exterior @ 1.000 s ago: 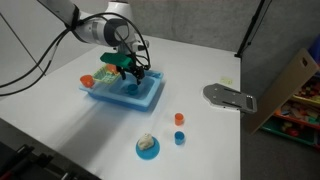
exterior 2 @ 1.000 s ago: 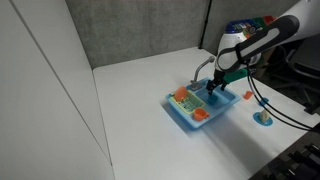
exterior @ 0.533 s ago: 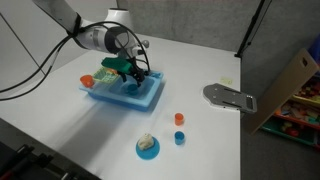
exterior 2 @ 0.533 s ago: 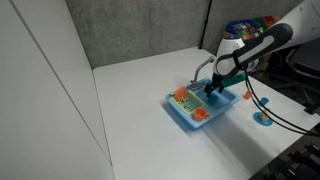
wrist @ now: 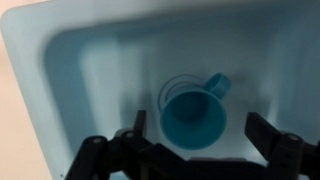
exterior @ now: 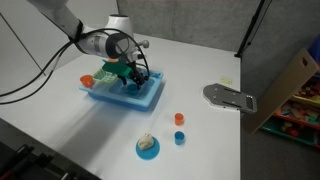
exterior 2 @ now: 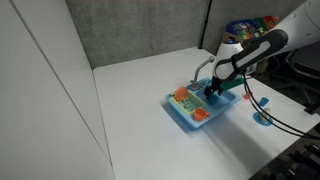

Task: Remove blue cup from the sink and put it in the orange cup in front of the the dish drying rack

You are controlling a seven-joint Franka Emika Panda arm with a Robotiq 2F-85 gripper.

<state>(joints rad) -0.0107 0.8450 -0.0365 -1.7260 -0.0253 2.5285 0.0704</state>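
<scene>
- A white robot arm bends down over a light-blue toy sink (exterior: 150, 96) that sits on a white desk (exterior: 205, 55).
- The black end effector (exterior: 128, 78) hangs low over the sink's basin.
- In the wrist view, the end effector (wrist: 197, 122) enters from 6 o'clock. Its two fingers (wrist: 140, 130) are spread wide apart.
- The blue cup (wrist: 193, 115) stands upright on the basin floor, mouth up, between the two fingers. No contact with either finger can be seen.
- The blue cup's small handle points to about 1 o'clock in the wrist view.
- The basin walls of the sink (wrist: 60, 60) frame the cup on all sides in that view.
- In an exterior view, a grey curved faucet (exterior 2: 200, 68) rises at the sink's 12 o'clock edge.
- The dish drying rack (exterior 2: 181, 95), yellow-green, fills the sink's 9 o'clock end.
- The orange cup (exterior 2: 200, 114) stands just in front of the rack, at the sink's 6 o'clock edge.
- On the desk, apart from the sink, stand a tiny red-orange cup (exterior: 179, 119) and a tiny blue cup (exterior: 180, 138).
- A flat blue plate (exterior: 148, 150) lies near them, with something pale on it.
</scene>
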